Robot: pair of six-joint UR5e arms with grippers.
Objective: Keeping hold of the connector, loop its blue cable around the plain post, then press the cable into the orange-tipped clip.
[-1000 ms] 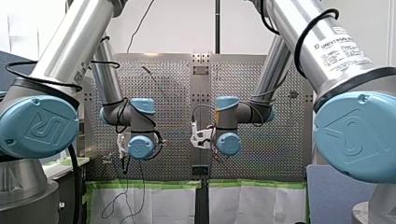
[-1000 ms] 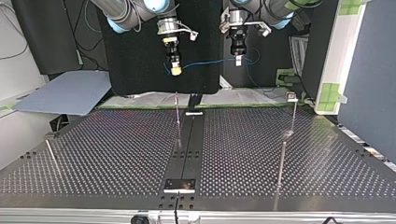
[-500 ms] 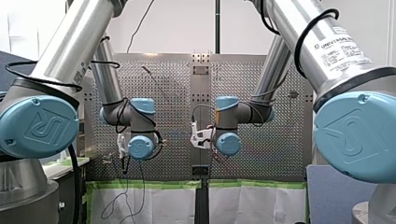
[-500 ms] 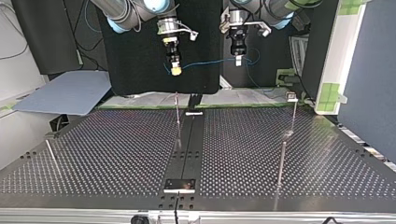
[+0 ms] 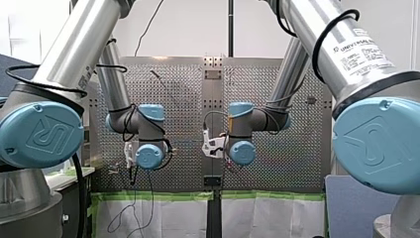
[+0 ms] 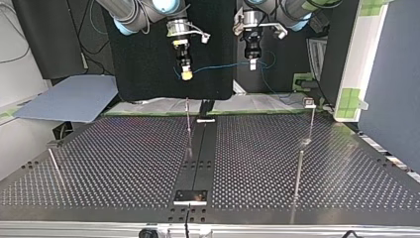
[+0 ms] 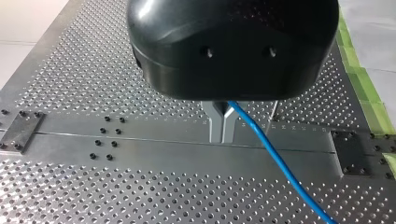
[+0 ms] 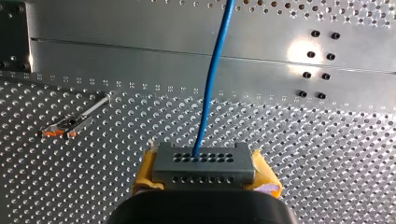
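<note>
Our right gripper [image 8: 204,176] pinches the grey perforated metal connector [image 8: 204,161] between its yellow pads [image 8: 144,173], aloft over the perforated steel table [image 8: 327,154]; our left gripper [image 7: 222,128] is pressed together on the thin blue cable [image 7: 275,158] further along. We judge the cable light and limp, best guided close to the fingers

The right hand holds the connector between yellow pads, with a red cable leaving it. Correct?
No: the cable is blue, not red, as the right wrist view shows. The right hand does hold the connector between yellow pads.
</note>
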